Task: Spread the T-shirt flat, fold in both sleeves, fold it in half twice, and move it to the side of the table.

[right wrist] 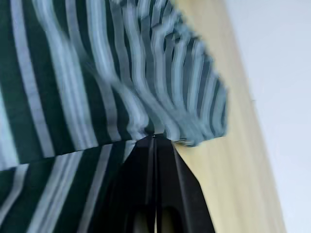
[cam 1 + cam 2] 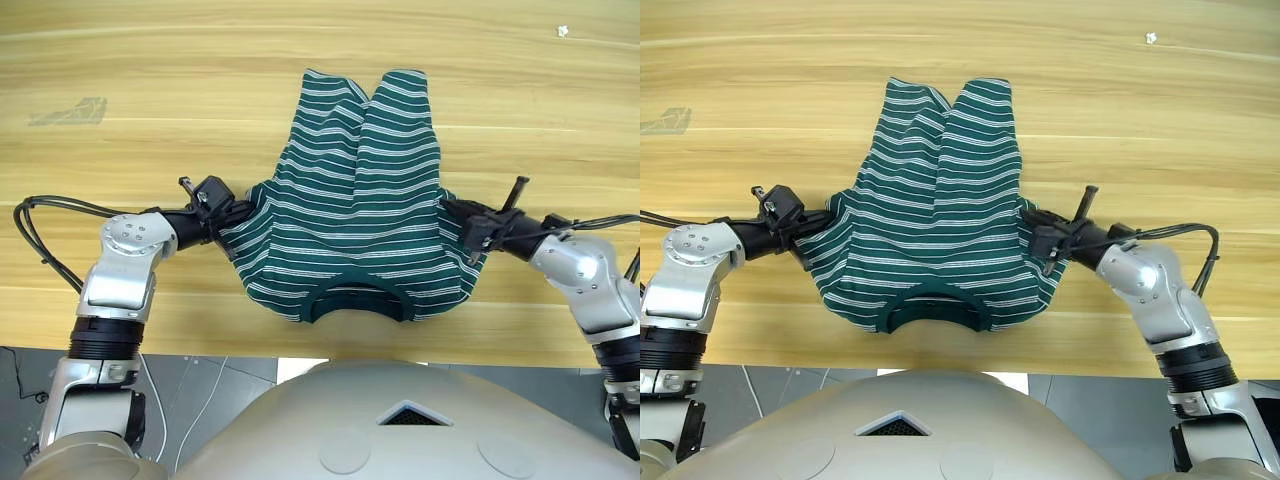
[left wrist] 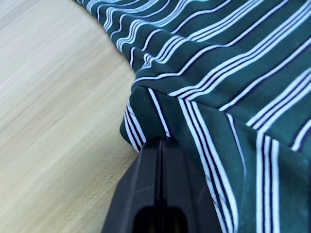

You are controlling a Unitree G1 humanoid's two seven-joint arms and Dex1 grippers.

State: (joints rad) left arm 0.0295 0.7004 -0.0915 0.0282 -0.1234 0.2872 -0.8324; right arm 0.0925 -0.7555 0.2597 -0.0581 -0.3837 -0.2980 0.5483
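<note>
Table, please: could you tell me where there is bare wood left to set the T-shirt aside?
The table is bare beyond the T-shirt, and on both sides of it past the left arm and right arm, save a grey mark far left and a white scrap far right. Crowded: the near middle, where both arms hold the T-shirt.

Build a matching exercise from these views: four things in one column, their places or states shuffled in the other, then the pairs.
Things
1. left tool
2. right tool
3. collar
4. white scrap

Places or states
A. far across the table, on the robot's right
B. shut on the T-shirt at its edge on the robot's left
C. by the table's near edge
D. shut on the T-shirt's edge on the robot's right

Pairs: 1-B, 2-D, 3-C, 4-A
</note>
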